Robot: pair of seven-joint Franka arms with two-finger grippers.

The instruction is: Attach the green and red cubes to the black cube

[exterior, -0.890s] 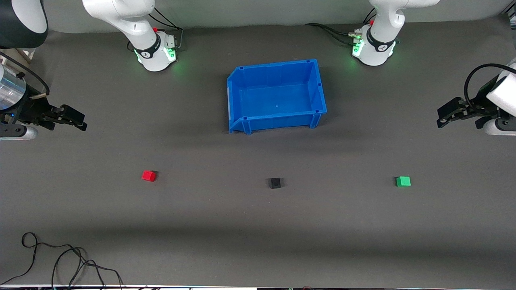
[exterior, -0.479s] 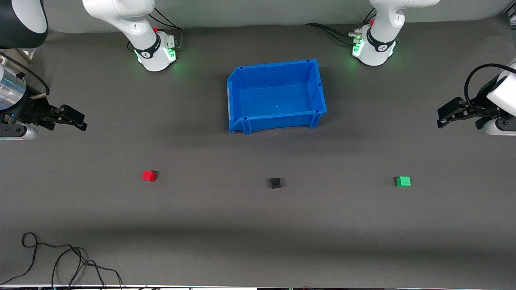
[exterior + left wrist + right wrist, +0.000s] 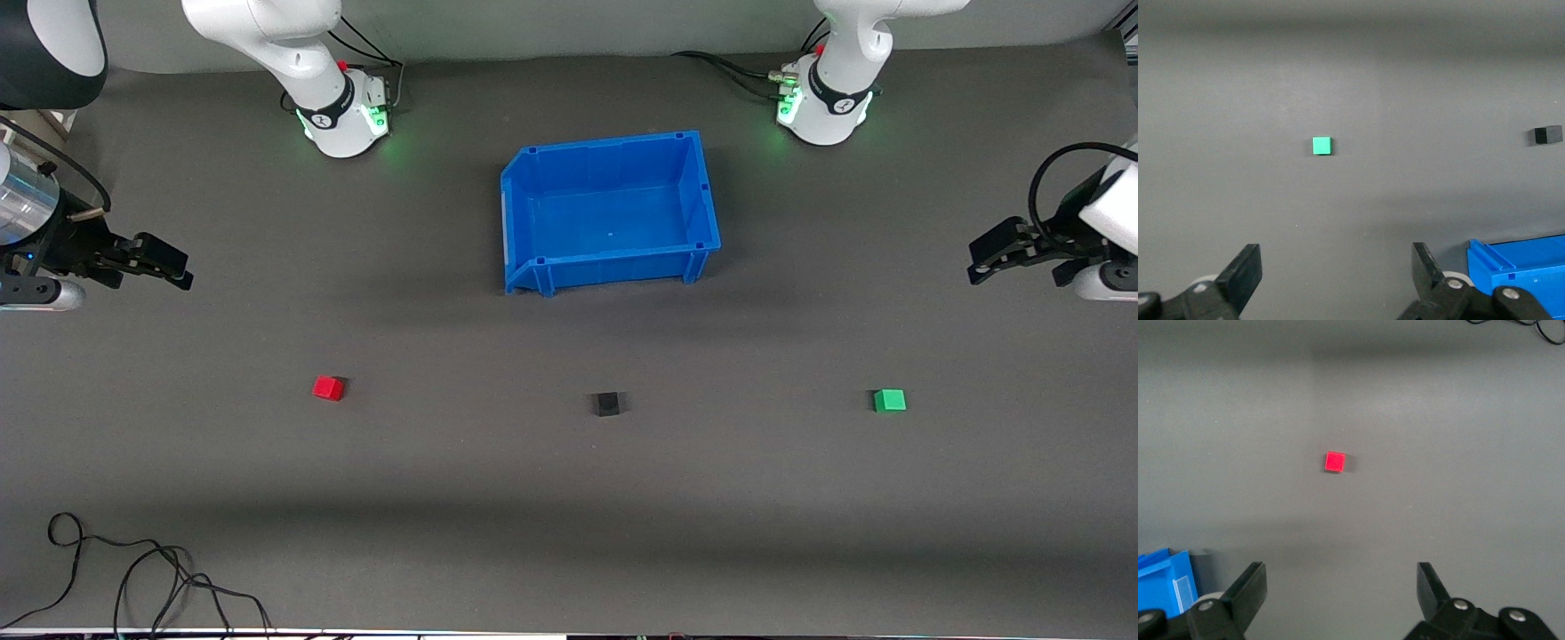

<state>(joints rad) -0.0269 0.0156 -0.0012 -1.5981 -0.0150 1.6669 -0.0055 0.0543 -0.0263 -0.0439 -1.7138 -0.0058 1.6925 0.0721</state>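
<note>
red cube (image 3: 328,388): one
green cube (image 3: 889,401): one
black cube (image 3: 607,404): one
blue bin (image 3: 533,267): one
robot arms: two
right gripper (image 3: 169,263): one
left gripper (image 3: 991,253): one
loose black cable (image 3: 133,569): one tangle

Three cubes in a row on the desk (image 3: 569,498), both arms waiting at the ends.

The red cube (image 3: 328,388) lies toward the right arm's end, the green cube (image 3: 889,400) toward the left arm's end, and the black cube (image 3: 607,404) between them, all well apart. The blue bin (image 3: 608,212) sits farther from the camera. The right gripper (image 3: 164,263) and left gripper (image 3: 996,252) hang over the desk's ends, fingers spread.
</note>
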